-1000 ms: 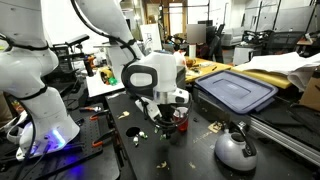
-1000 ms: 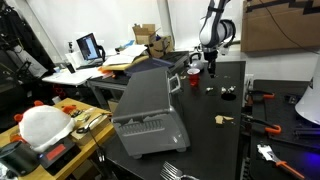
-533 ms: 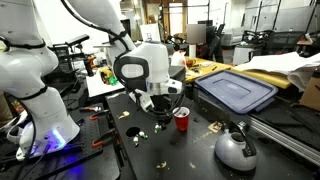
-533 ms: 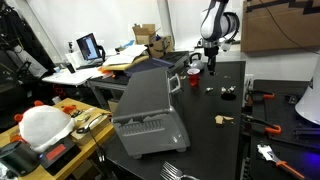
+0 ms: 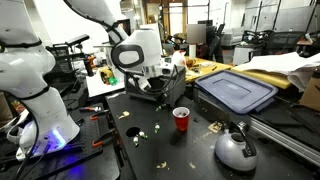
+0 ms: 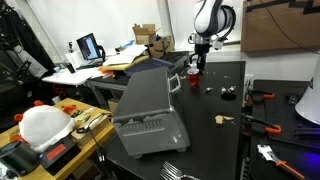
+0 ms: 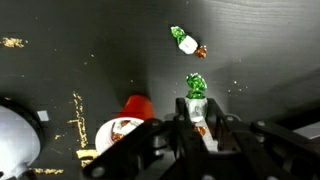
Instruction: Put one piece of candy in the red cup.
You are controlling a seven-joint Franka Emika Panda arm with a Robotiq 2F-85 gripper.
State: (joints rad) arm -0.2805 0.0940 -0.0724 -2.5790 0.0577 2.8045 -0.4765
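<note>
Wrist view: end effector [image 7: 200,125] jaws stand nearly together; they grip the green-wrapped candy [image 7: 196,88] at their tips. The red cup [image 7: 135,108] stands upright on the tabletop [image 7: 80,55] just beside, mouth up, presumably to receive a piece.
</note>
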